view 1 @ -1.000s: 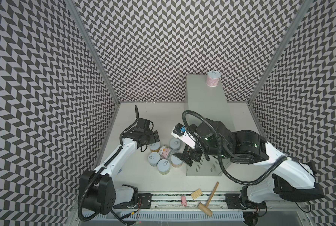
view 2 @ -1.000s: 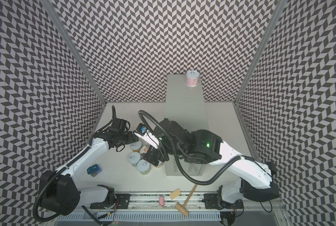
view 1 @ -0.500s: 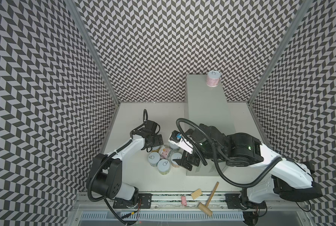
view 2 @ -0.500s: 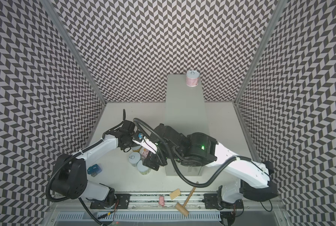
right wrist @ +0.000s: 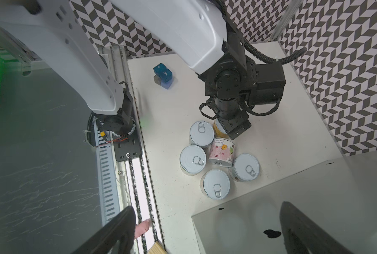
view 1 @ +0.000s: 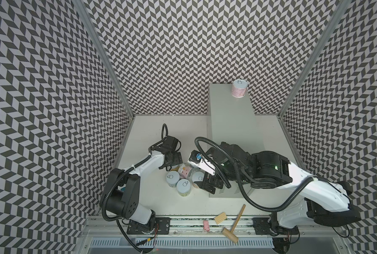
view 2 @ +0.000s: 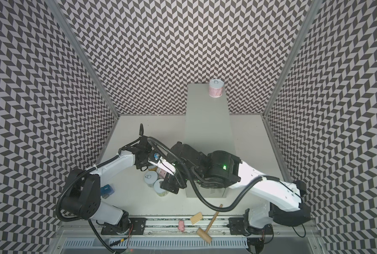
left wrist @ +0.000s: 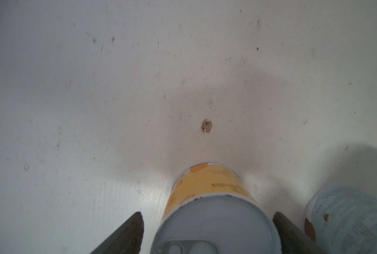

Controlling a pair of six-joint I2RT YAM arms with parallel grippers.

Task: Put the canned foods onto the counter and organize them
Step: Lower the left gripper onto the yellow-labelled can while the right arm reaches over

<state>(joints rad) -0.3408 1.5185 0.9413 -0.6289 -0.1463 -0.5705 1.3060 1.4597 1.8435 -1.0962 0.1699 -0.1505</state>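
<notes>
Six cans [right wrist: 193,159] wait on the tabletop [right wrist: 172,114], right gripper [right wrist: 206,209] wide open and empty at their right. Just beyond, the left gripper [left wrist: 207,216] has dropped around the yellow can [left wrist: 211,187], jaws narrowing, not yet clamped: pickup's coming. Far back, one pink can [view 1: 238,88] tops the counter [view 1: 231,114].

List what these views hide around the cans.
- Yellow can: lid cut off by the left wrist view's edge; left hand mostly covers it in both top views.
- Counter: front mostly behind the right arm in both top views.
- Pink item on the front rail: too small to identify.
</notes>
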